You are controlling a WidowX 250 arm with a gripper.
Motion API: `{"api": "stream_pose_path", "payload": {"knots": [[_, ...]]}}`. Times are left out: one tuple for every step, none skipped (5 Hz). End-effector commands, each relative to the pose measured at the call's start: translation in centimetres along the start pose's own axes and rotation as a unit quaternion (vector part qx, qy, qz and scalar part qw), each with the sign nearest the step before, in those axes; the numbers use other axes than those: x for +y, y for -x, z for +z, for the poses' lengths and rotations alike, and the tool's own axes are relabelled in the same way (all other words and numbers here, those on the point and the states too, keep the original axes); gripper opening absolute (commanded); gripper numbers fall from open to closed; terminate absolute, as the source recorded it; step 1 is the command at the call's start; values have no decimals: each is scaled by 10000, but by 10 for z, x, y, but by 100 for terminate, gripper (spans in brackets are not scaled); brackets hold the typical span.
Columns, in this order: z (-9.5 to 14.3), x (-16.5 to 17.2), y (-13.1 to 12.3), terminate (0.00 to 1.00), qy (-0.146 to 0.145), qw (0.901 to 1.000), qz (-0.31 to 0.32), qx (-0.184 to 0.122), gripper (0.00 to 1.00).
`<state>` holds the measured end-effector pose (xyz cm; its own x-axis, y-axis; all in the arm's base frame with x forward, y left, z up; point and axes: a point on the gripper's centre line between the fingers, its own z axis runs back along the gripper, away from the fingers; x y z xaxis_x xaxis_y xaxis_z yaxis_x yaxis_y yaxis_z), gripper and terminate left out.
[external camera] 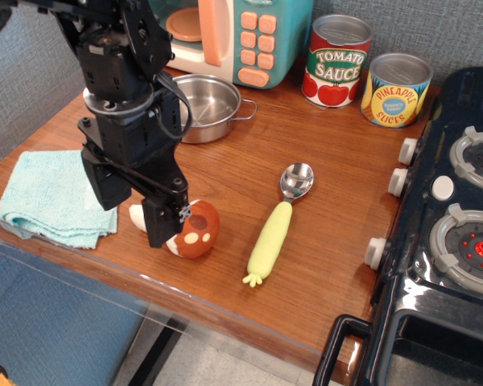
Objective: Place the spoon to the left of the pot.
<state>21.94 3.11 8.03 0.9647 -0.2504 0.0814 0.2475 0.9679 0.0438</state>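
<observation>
spoon [280, 221]: we see it lying flat on the table [322, 233], centre of frame, silver bowl toward the top, yellow-green handle running down-left; nothing touches it.
pot [206, 106]: upper centre-left, upright, partly hidden behind the arm; well apart from the spoon.
end effector [163, 219]: lower left of frame, low over the table, tips down by the mushroom; we cannot tell if the jaws are wide or narrow, or whether they grip anything.
mushroom [195, 230]: brown cap with pale spots, on its side at the end effector, left of the spoon handle.
cloth [48, 197]: light blue, folded, far left.
cans: tomato sauce can [336, 60] and pineapple can [396, 89], upper right.
toy microwave [241, 36]: top centre, behind the pot.
toy stove [447, 233]: right edge.
</observation>
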Motion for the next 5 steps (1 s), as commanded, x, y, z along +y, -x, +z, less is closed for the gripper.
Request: {"api": "stream_pose_path", "payload": {"knots": [[0, 0, 0, 0, 0, 10000, 0, 0, 100], [16, -20, -25, 0, -458, 9983, -262, -234, 100], [18, -40, -47, 0, -448, 9975, -422, -339, 100], [17, -66, -77, 0, -455, 9971, -465, -382, 100], [-6, -74, -95, 0, -239, 9989, -136, -388, 100]]}}
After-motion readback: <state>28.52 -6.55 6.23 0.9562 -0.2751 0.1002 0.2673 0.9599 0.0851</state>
